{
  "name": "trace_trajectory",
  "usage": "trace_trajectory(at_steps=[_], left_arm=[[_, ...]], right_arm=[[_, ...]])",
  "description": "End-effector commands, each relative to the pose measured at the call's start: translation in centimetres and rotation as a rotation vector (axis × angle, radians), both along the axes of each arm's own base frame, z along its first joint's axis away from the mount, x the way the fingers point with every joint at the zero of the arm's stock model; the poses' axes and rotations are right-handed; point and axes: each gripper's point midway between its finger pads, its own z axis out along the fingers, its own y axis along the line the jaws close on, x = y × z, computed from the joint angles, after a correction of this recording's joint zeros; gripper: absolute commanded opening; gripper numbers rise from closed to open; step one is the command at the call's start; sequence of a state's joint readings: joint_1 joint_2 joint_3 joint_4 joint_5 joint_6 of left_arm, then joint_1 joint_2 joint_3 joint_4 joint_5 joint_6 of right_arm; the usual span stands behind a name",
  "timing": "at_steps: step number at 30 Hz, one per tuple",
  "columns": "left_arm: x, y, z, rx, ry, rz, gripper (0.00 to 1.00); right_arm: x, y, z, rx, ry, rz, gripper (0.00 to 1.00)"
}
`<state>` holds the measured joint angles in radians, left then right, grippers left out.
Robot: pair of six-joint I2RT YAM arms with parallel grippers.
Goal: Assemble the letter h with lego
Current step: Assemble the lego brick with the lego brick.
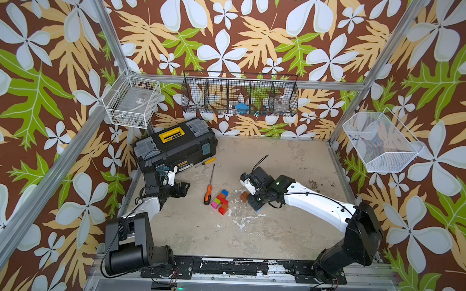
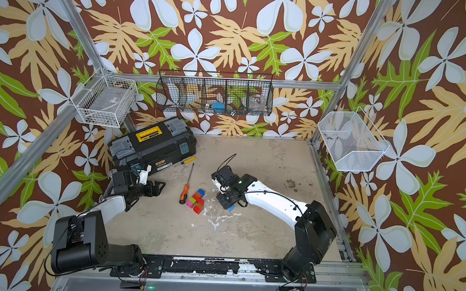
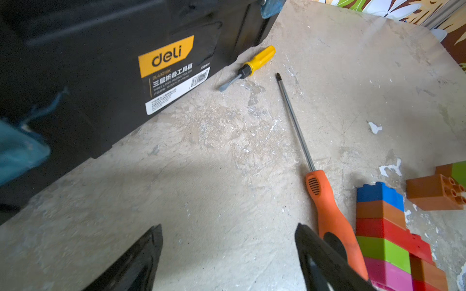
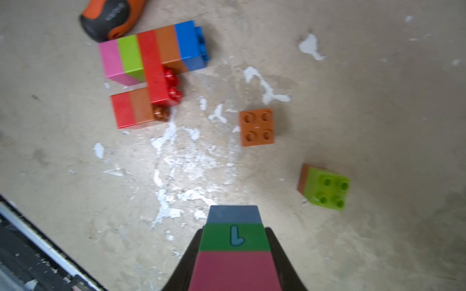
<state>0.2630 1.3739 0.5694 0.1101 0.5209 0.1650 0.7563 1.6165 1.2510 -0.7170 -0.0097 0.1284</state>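
Two screwdrivers [image 1: 208, 194] [image 1: 208, 161], one toolbox [image 1: 178, 147], three baskets [image 1: 126, 118] [image 1: 201, 97] [image 1: 386, 159], one brick cluster [image 1: 220, 201], one orange brick [image 4: 256, 127], one brick pair [image 4: 324, 187], one brick trio [image 4: 234, 247]

Partly built letter h [image 1: 220, 201], lying on its side at mid-counter [image 1: 276, 233]: a pink-green-red-orange-blue row, pink end nearest, with a long red brick bridging to a short red-orange leg on its right. A loose orange brick [image 4: 256, 127] sits studs up, close to the right of it. A green-on-orange pair [image 4: 325, 187] stands farther right. A pink-green-blue column [image 4: 234, 252] is clamped between the jaws of the right gripper [image 4: 234, 228].
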Motion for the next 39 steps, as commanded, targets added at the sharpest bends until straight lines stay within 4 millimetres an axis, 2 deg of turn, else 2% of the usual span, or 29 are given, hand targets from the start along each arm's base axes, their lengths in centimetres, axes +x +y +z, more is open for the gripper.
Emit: trace_trajectory(at_steps=[1,5,12,22,33,39], left_arm=[[0.0,-0.1,0.2,-0.007,-0.008,-0.017,0.86],[0.0,-0.1,0.3,-0.014,-0.011,-0.018,0.86],[0.0,0.1,0.5,-0.021,-0.015,-0.016,0.86],[0.1,0.7,0.9,-0.029,-0.031,0.008,0.86],[0.0,0.4,0.6,-0.045,-0.017,-0.017,0.86],[0.0,0.3,0.4,-0.050,-0.012,-0.020,0.86]], right_arm=[[1.9,-2.6,-0.4,-0.079,0.009,-0.010,0.25],[4.2,-4.6,-1.2,-0.162,0.015,-0.057,0.25],[5.4,-6.3,-3.0,-0.192,0.076,-0.084,0.25],[4.8,-5.6,-4.5,-0.150,0.117,-0.079,0.25],[4.2,-4.6,-4.4,-0.060,0.115,-0.085,0.25],[3.7,-5.0,-4.8,-0.068,0.137,-0.092,0.25]])
